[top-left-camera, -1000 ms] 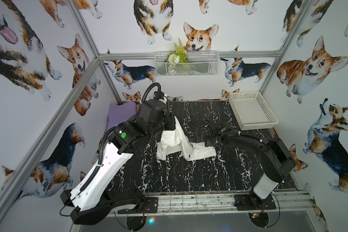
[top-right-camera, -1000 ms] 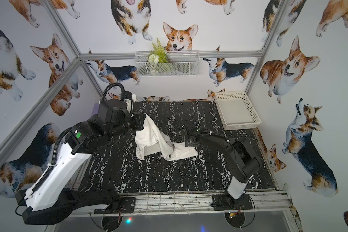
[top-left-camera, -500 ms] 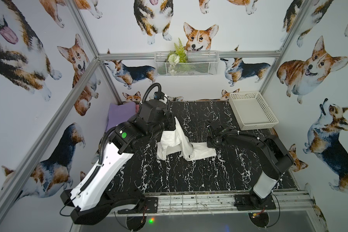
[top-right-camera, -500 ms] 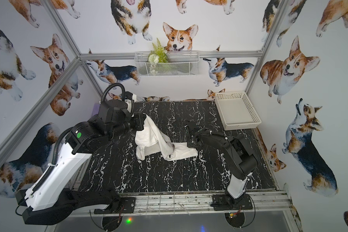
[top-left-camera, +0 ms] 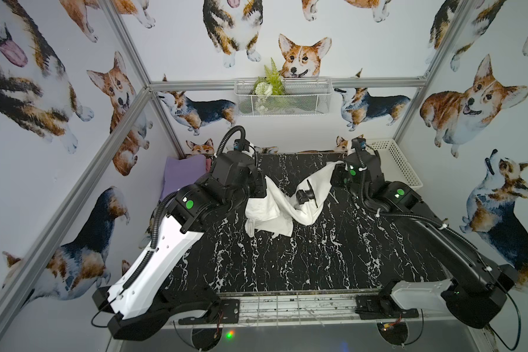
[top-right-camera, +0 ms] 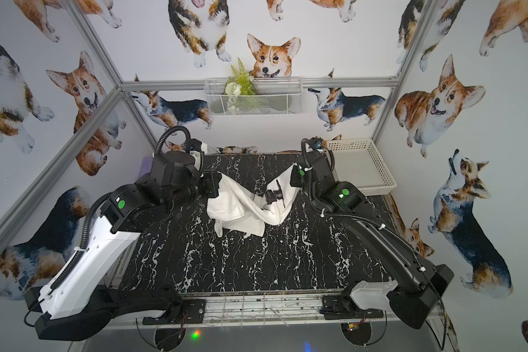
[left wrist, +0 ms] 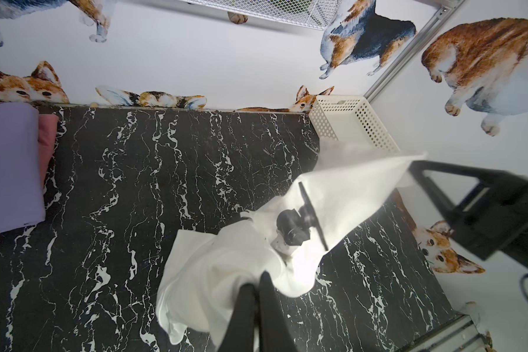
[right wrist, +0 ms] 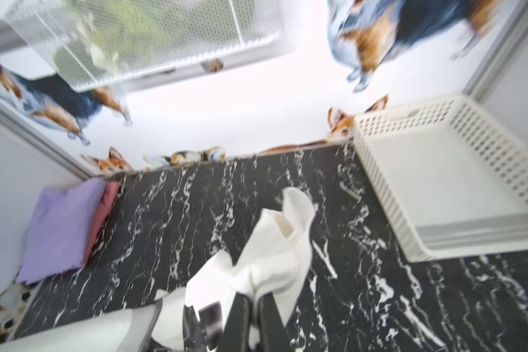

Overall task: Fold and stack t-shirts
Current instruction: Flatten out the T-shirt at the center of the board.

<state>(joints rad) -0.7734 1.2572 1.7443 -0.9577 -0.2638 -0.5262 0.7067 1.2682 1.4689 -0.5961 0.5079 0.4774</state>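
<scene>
While the white t-shirt (top-left-camera: 269,210) hangs twisted above mid-table, its lower folds bunched on the table (top-left-camera: 287,268), with your left hand (left wrist: 257,280) and right hand (right wrist: 255,297) each clamped tight on an edge, a sharp spread could pull thin cloth free or lock the twist in.

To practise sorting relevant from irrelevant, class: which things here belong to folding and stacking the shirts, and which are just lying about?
Job: white shirt, lavender shirt, pink shirt, left gripper, right gripper.
Lying about: plastic basket, wire basket, plant.
</scene>
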